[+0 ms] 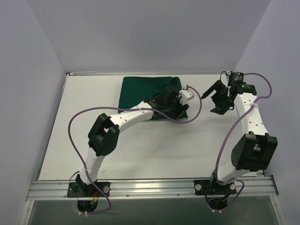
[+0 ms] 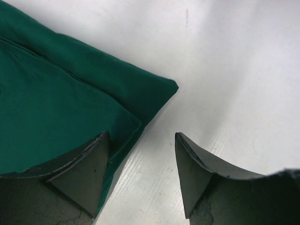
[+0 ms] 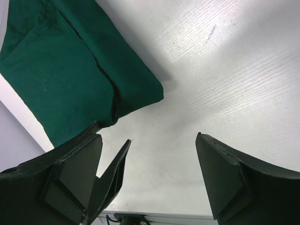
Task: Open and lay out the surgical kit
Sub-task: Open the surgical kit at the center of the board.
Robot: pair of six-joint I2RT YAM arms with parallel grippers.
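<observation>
The left arm (image 1: 126, 117) was stretched forward and to the right, elbow bent. The left gripper (image 2: 140, 136) pointed down, its jaws apart with nothing between them. The right arm (image 1: 248, 117) stood up from its base, folded at the elbow, wrist turned inward. The right gripper (image 3: 161, 138) hung with jaws spread wide, empty.
</observation>
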